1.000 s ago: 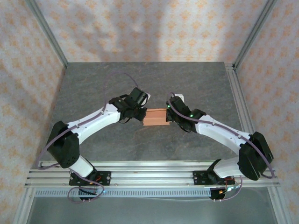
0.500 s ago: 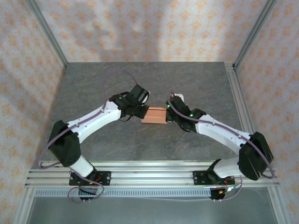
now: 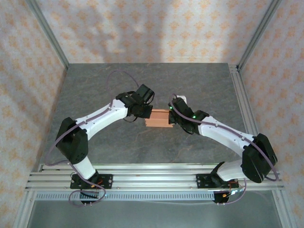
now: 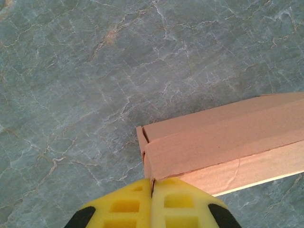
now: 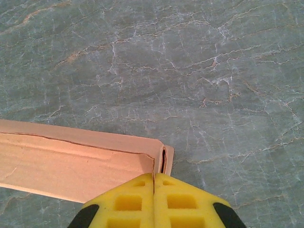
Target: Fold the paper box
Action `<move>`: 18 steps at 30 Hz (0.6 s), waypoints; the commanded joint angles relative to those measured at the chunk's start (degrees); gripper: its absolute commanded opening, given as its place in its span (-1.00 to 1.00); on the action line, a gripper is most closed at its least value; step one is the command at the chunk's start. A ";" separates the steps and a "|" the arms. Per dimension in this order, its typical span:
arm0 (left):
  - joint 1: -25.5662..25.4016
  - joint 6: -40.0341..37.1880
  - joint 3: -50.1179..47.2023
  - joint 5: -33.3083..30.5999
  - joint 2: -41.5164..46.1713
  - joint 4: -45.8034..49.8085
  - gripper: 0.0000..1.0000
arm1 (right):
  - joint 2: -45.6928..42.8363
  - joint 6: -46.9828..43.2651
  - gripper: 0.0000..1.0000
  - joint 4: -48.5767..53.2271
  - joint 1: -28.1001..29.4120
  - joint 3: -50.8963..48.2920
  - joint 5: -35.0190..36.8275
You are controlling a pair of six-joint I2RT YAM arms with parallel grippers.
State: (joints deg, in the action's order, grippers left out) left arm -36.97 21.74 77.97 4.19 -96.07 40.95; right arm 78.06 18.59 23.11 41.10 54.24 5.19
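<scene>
The box [image 3: 159,118] is about midway across the tabletop [image 3: 142,80], well clear of every edge, with its long sides roughly parallel to the near edge. It is a folded, shallow, salmon-orange box held up clear of the grey stone-patterned surface.

The left gripper [image 3: 145,114] meets its left end and the right gripper [image 3: 172,117] meets its right end, so the box sits between the two.

In the left wrist view the left gripper [image 4: 152,183] has its yellow pads [image 4: 123,204] pressed together with no gap. Their tips touch the end corner of the box [image 4: 223,142], where a flap seam shows.

In the right wrist view the right gripper [image 5: 153,178] is likewise fully closed, pads [image 5: 185,202] together, its tip against the box [image 5: 71,166] beside a narrow slit at the end. The two pairs hold the box up between them.
</scene>
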 commanded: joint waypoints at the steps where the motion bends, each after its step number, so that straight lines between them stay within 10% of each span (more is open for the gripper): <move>1: 0.96 4.45 1.53 2.87 -2.25 2.19 -1.00 | 1.43 -0.53 -1.00 0.00 0.52 1.12 -0.22; 18: 2.37 7.31 4.13 7.27 -2.97 4.73 -1.00 | 1.34 -0.06 -1.00 -0.09 0.60 0.52 -0.18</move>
State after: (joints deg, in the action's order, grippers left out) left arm -34.70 28.93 81.32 10.13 -97.91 44.12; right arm 78.65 18.61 22.57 41.10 54.26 5.43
